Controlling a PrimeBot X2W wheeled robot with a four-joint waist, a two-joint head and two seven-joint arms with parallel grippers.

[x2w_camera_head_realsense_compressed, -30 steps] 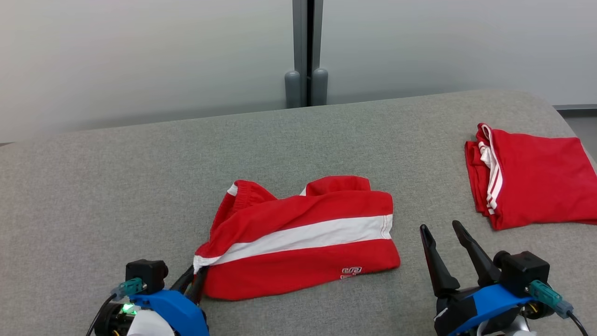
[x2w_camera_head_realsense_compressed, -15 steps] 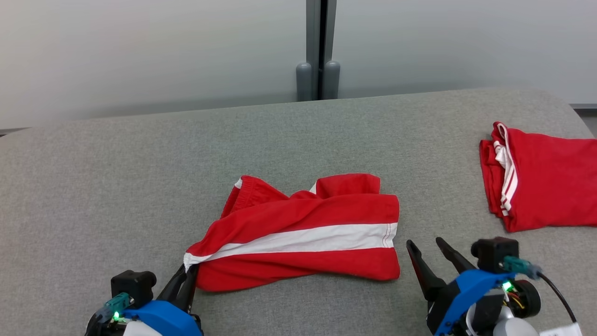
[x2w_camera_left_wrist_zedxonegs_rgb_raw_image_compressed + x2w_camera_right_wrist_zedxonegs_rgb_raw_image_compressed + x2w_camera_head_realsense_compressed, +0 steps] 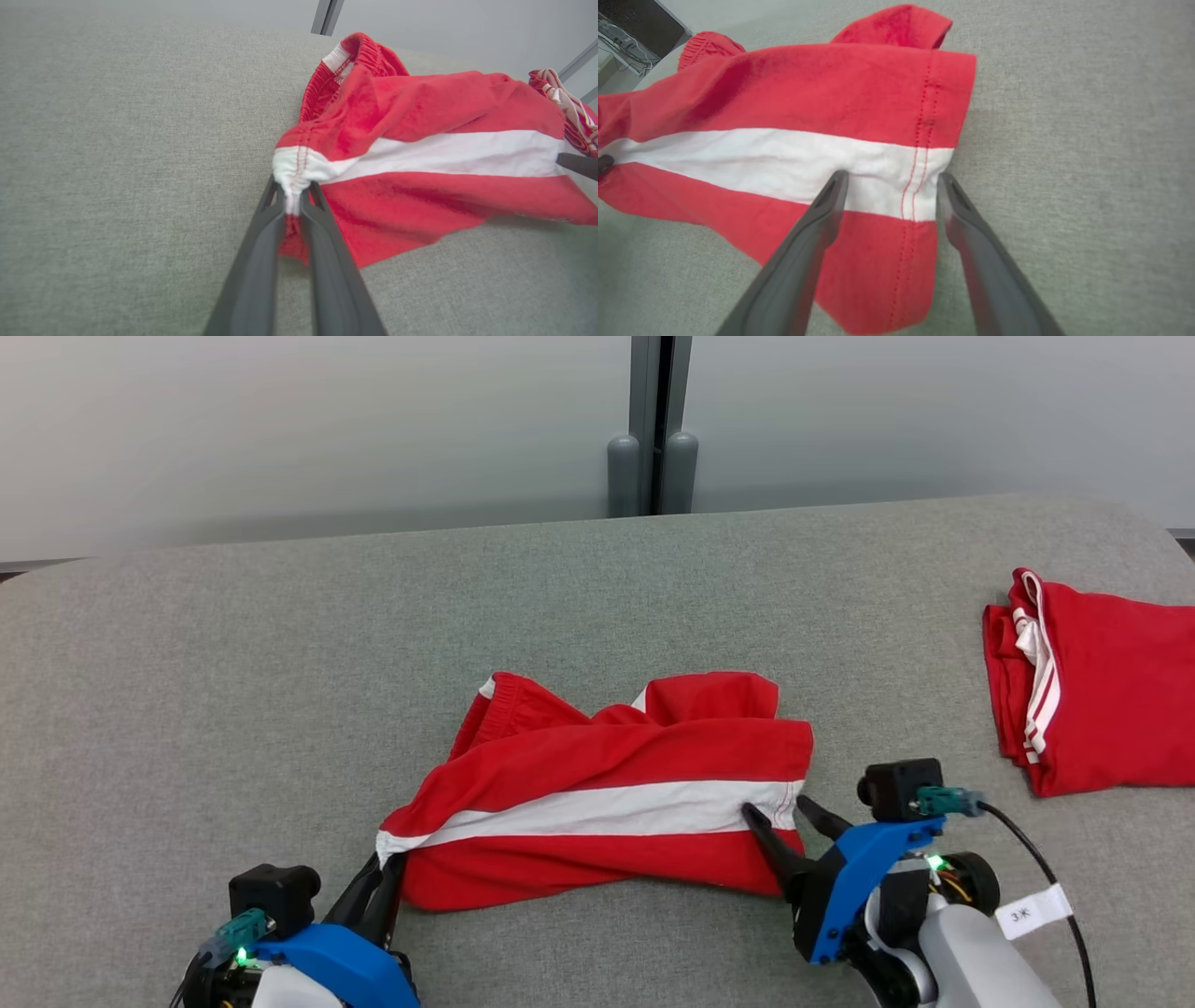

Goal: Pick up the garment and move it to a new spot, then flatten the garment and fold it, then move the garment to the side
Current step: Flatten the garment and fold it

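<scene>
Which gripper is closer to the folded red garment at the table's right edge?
Right. The right gripper, open at the hem of the striped shorts, is left of the folded garment; the left gripper is much farther left, pinching the shorts' opposite corner.

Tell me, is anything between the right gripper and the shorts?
Nothing visible: the right gripper, open, straddles the hemmed edge of the shorts at the white stripe.

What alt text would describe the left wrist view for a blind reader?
The left end effector is shut on a bunched corner of the red garment, which has a white stripe and lies crumpled on a grey fabric surface.
</scene>
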